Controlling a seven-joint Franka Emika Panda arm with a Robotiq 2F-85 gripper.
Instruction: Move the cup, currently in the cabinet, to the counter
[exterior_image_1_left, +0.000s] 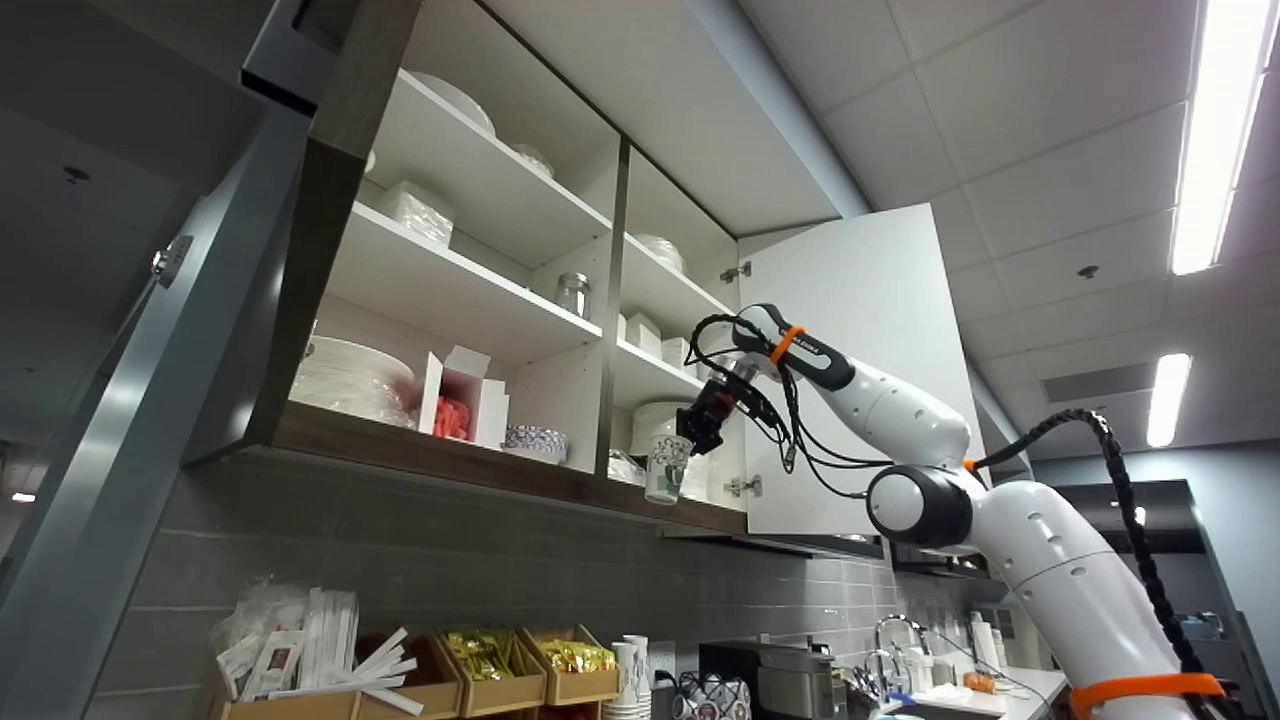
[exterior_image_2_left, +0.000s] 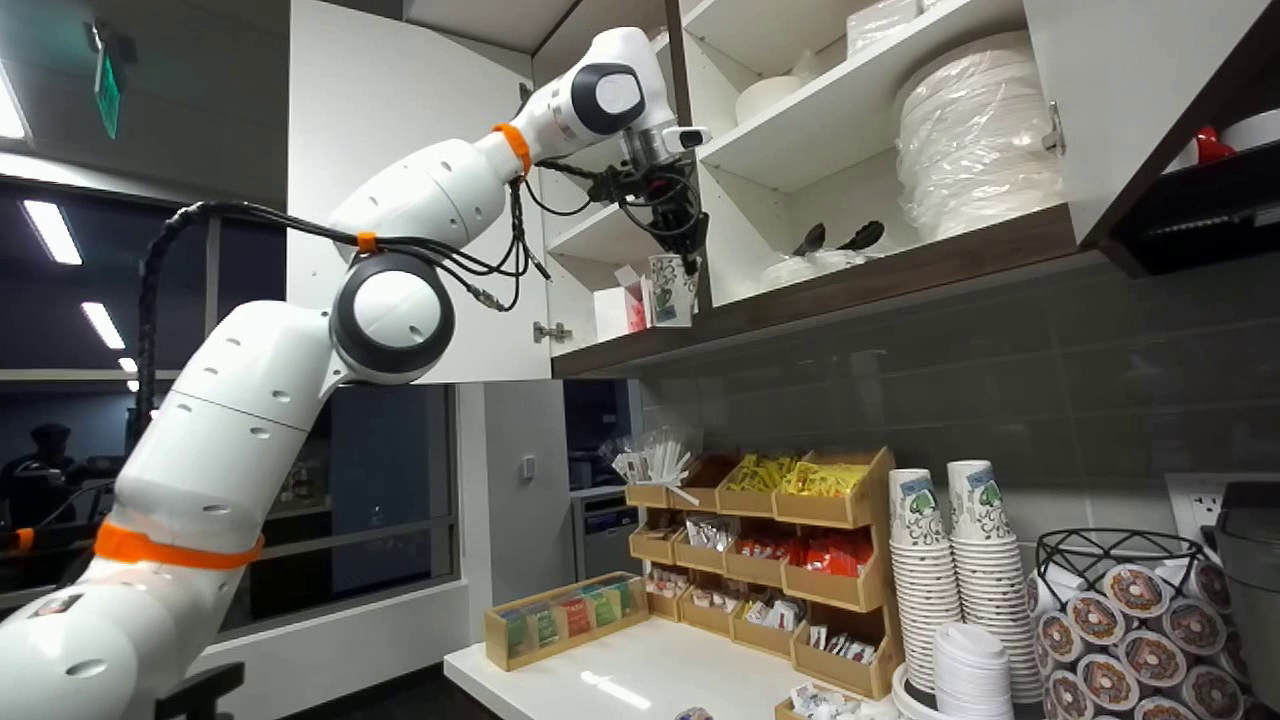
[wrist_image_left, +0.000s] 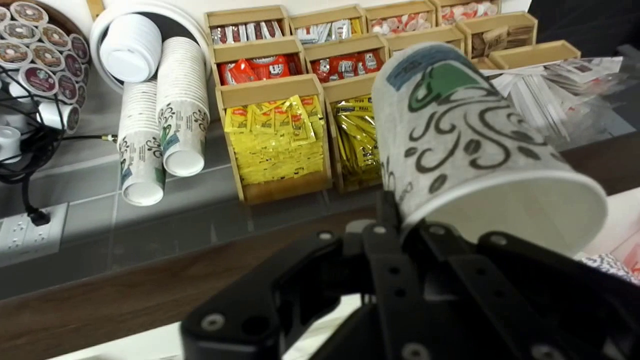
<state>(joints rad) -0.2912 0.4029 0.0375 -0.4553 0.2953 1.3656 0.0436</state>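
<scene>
White paper with dark swirls and a patch of green: that's the cup (wrist_image_left: 450, 135), and the black gripper (wrist_image_left: 405, 227) has it by the rim. The pincer is nearly closed, its fingers (wrist_image_left: 387, 212) close together with the thin cup wall nipped between them; the tips blur where they meet the paper. In both exterior views the cup is roughly upright in the air, mouth up, at the open front of the cabinet (exterior_image_1_left: 560, 390), its white door (exterior_image_1_left: 850, 260) standing wide, near the lowest board (exterior_image_1_left: 400, 447); whether it touches that dark edge I can't tell. Behind it, in an exterior view, sits a white box (exterior_image_2_left: 610, 315). Well below, the white counter (exterior_image_2_left: 690, 645) carries a wooden rack (exterior_image_2_left: 825, 588) with yellow packets (exterior_image_2_left: 828, 478), and just beside that, two tall stacks of paper cups (exterior_image_2_left: 920, 590).
</scene>
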